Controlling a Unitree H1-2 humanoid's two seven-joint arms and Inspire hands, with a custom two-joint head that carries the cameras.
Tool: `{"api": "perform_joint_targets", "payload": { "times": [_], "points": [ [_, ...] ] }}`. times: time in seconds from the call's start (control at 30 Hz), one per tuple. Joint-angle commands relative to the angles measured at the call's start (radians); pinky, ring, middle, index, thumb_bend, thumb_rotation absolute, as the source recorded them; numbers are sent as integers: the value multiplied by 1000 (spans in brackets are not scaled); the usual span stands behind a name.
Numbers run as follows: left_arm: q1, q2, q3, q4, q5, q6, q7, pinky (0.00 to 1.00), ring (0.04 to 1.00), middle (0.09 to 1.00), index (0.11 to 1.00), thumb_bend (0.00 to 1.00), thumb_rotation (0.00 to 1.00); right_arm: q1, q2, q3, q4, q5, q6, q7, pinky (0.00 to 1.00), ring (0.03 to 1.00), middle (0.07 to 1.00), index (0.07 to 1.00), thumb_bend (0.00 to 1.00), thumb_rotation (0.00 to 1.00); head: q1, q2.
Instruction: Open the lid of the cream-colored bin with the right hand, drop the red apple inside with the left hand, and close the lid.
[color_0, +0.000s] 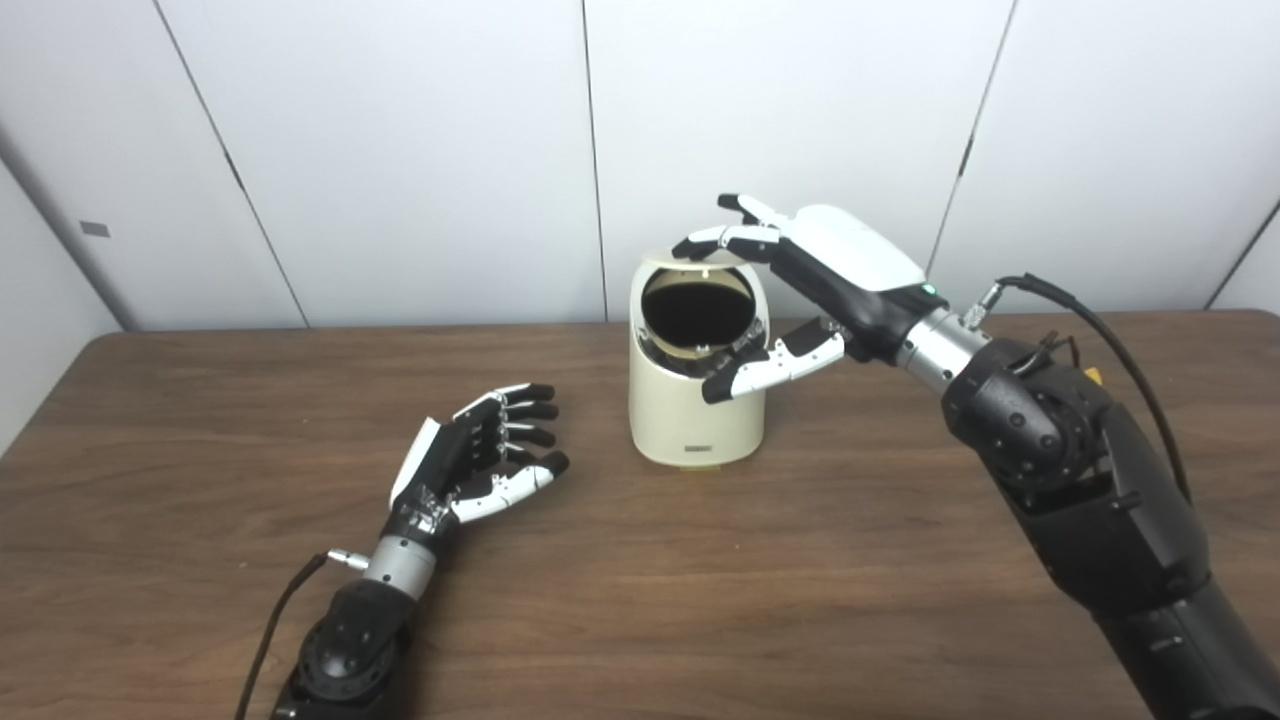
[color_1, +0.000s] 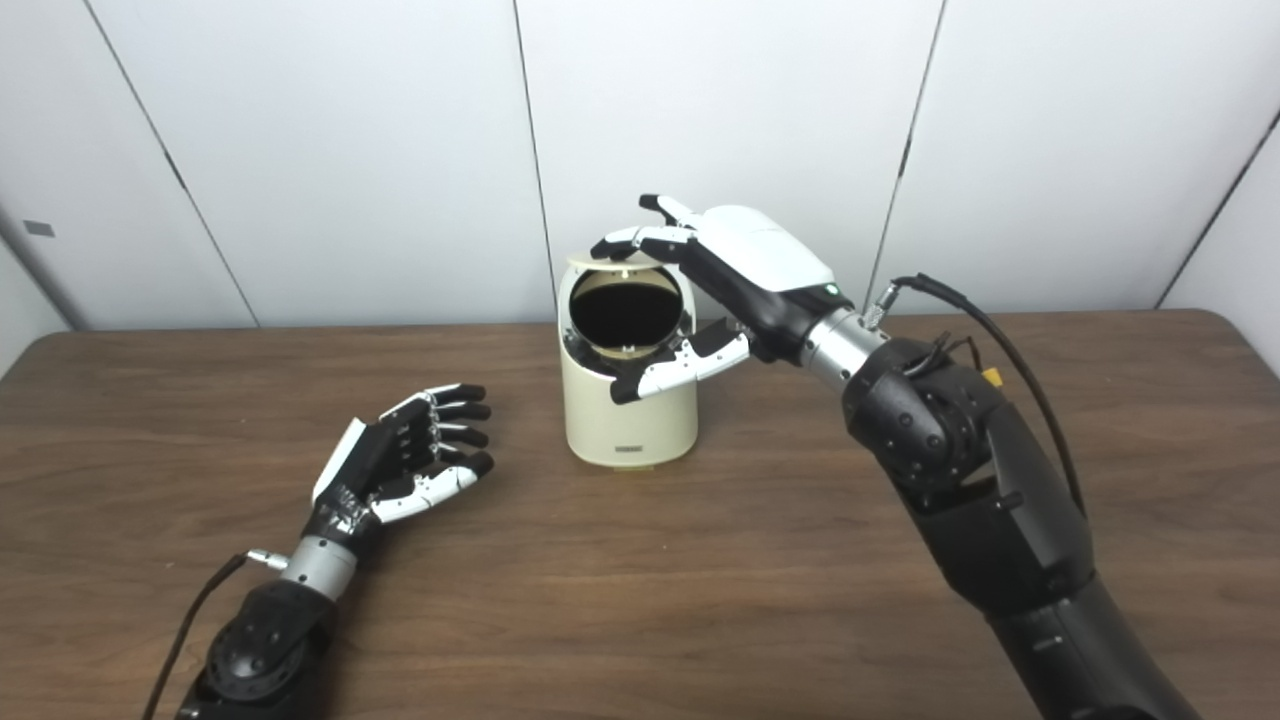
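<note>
A lab-like test room: bare white wall panels (color_0: 400, 150) behind a plain wooden table (color_0: 700, 580).

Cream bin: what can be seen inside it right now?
The bin is open, its lid tipped back under the right hand. Through the round opening only darkness shows; no apple is visible, and the bottom is hidden in shadow. The left hand holds nothing.
</note>
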Motion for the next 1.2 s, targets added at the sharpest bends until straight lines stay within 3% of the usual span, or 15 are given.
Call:
{"api": "perform_joint_targets", "payload": {
  "times": [0.0,0.3,0.67,1.17],
  "points": [
    [-20,2,7,-2,-9,-32,4,529,651,736,780,642,170,-30,-20,-7,-14,-5,-29,-10,956,977,798,806,795,573,0,1],
    [-16,-1,10,-10,-9,-26,2,540,651,735,775,635,159,-24,-21,1,-28,-24,-2,32,1000,988,808,812,793,572,0,10],
    [-15,-2,11,-19,-2,-19,8,530,646,733,774,637,156,-8,-35,12,-25,-53,-56,16,1000,961,775,785,788,565,2,16],
    [-14,2,14,-29,-8,-1,3,533,645,733,775,635,140,21,-40,18,-59,-95,-75,27,1000,945,756,776,815,577,2,31]
  ]
}}
